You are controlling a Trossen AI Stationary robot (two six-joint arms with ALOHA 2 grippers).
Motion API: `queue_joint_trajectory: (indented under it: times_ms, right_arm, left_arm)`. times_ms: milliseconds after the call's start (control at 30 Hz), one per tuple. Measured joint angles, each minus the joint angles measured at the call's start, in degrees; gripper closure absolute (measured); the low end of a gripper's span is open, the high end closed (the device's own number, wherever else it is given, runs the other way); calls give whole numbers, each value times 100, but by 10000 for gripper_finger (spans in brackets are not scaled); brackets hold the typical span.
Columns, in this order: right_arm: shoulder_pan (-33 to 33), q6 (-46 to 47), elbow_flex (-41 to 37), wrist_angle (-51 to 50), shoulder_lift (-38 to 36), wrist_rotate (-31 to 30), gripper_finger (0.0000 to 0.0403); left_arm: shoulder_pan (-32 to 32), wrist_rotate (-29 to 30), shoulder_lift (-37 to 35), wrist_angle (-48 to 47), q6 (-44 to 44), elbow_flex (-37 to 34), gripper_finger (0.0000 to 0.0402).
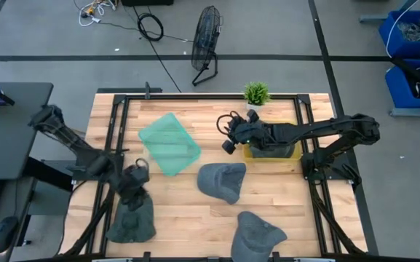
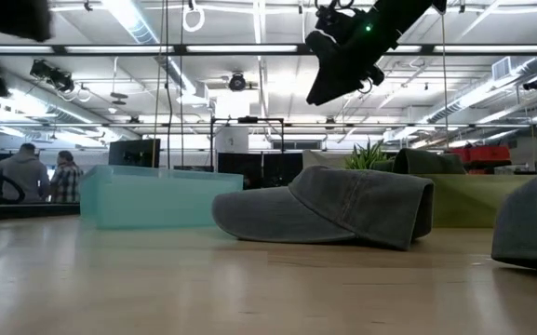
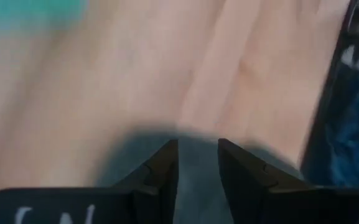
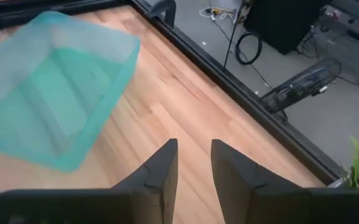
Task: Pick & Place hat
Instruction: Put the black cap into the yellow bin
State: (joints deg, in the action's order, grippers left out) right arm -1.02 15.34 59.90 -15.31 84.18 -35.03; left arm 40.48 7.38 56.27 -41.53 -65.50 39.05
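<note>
Three grey hats lie on the wooden table: one at the near left (image 1: 131,218), one in the middle (image 1: 223,180), also in the low view (image 2: 333,209), and one at the near edge (image 1: 257,234). My left gripper (image 1: 133,178) is at the far end of the near-left hat, its fingers close together. My right gripper (image 1: 228,136) hangs high above the table (image 2: 342,56), between the teal bin (image 1: 168,145) and the yellow bin (image 1: 271,151). Its fingers (image 4: 195,162) are nearly together and empty. My left gripper moves above the hat's far end (image 3: 198,180) with its two fingers part open. The picture is blurred, so whether it has any of the hat between them, and if so which part and how many layers, I cannot tell. The hat (image 1: 131,225) lies on the table toward the near edge.
A small potted plant (image 1: 256,93) stands at the far edge behind the yellow bin, which holds something dark. Black frame rails run along the table's left and right sides. Bare wood lies between the teal bin and the middle hat.
</note>
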Motion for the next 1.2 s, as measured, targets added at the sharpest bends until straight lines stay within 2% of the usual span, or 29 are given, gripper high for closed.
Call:
queue_joint_trajectory:
  times_ms: [167,367,500,700,900,1100,1200]
  right_arm:
    - [-2,0,0,187,0,-2,303]
    - [-2,-1,0,212,-2,0,302]
    - [-2,-3,0,214,0,0,302]
    - [-2,-3,0,321,-2,0,302]
    - [-2,-14,0,418,-2,32,302]
    - [-2,-621,0,607,-2,859,306]
    - [2,-711,0,927,-2,1065,313]
  left_arm:
    - [940,-95,204,-67,-1370,0,292]
    - [1831,-125,1078,-25,-1730,0,292]
    - [2148,-117,1670,67,-1791,7,292]
    - [2206,-86,2237,-63,-1629,17,303]
    - [2182,-136,2323,34,-1369,4,390]
    - [1897,442,2323,159,-1034,1,398]
    - [1603,534,2323,86,-806,115,398]
